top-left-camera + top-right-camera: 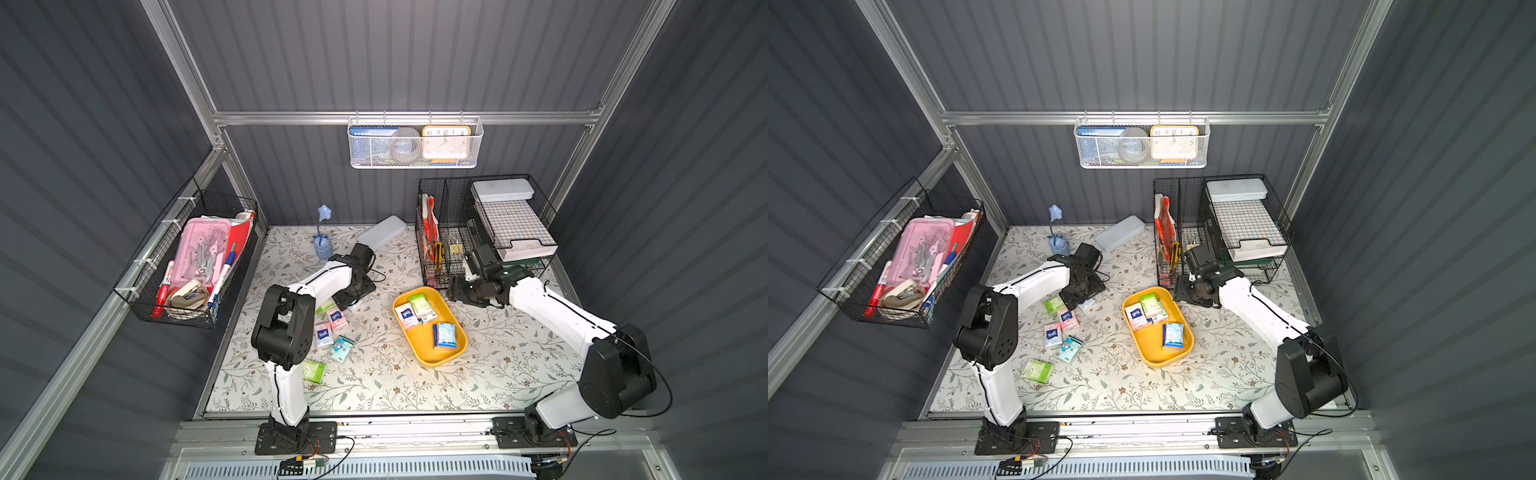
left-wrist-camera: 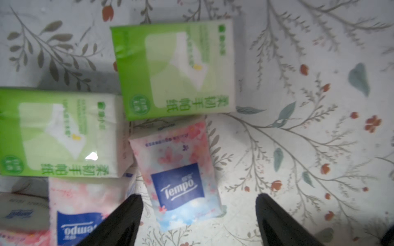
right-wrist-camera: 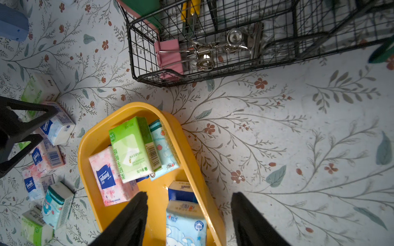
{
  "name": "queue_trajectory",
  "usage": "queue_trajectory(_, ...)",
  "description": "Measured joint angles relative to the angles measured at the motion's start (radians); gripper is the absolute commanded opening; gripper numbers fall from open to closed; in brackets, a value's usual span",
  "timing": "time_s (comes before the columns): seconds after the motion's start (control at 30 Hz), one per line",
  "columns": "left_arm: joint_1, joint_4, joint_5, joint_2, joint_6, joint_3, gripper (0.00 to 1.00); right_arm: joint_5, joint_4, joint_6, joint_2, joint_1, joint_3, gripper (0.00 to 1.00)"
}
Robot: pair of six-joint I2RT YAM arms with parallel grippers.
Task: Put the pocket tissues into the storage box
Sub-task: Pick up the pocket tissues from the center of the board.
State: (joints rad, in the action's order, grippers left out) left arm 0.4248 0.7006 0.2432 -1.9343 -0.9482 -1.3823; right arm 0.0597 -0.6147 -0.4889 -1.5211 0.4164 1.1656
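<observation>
While loose pocket tissues [image 1: 332,328] lie on the mat [image 1: 374,386] left of the storage box [image 1: 419,347], others already sit inside it.
Nearest, left of the box, a green packet [image 1: 313,370] lies alone, with a teal packet [image 1: 341,348] and pink ones clustered beyond. Over that cluster's far end the left gripper [image 2: 198,197] hangs wide open and empty, a pink Tempo packet [image 2: 179,176] lying loose between its fingers. Pale blue, pink and green packets lie in the box. Just beyond the box's far end the right gripper [image 3: 189,193] hangs open, holding nothing.

Dark grey ribbed walls [image 1: 395,54], aluminium frame rails [image 1: 291,117], floral-print tabletop [image 1: 498,365], hanging mesh basket [image 1: 357,145]
</observation>
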Motion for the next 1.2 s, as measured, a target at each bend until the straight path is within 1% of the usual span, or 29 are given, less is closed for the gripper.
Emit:
queue_trajectory(0.23,-0.006,-0.024,0.000,-0.005,-0.014,0.008,0.87,-0.003,-0.010,0.012,-0.012,0.000,0.011,0.67)
queue_trajectory(0.5,-0.014,-0.057,0.000,-0.069,-0.021,0.000,0.83,-0.012,-0.023,0.019,-0.012,0.000,0.016,0.67)
queue_trajectory(0.63,-0.014,-0.067,-0.003,-0.070,-0.021,-0.003,0.77,-0.016,-0.031,0.019,-0.012,0.000,0.016,0.67)
queue_trajectory(0.87,-0.014,-0.077,-0.008,-0.071,-0.020,-0.003,0.55,-0.018,-0.037,0.019,-0.012,0.000,0.016,0.67)
queue_trajectory(0.97,-0.014,-0.077,-0.010,-0.070,-0.020,-0.003,0.51,-0.018,-0.037,0.019,-0.012,0.000,0.017,0.67)
queue_trajectory(1.07,-0.014,-0.077,-0.010,-0.066,-0.015,-0.003,0.41,-0.018,-0.037,0.019,-0.012,0.000,0.016,0.67)
queue_trajectory(1.2,-0.014,-0.074,-0.010,-0.044,-0.009,-0.002,0.42,-0.018,-0.037,0.018,-0.012,0.000,0.016,0.67)
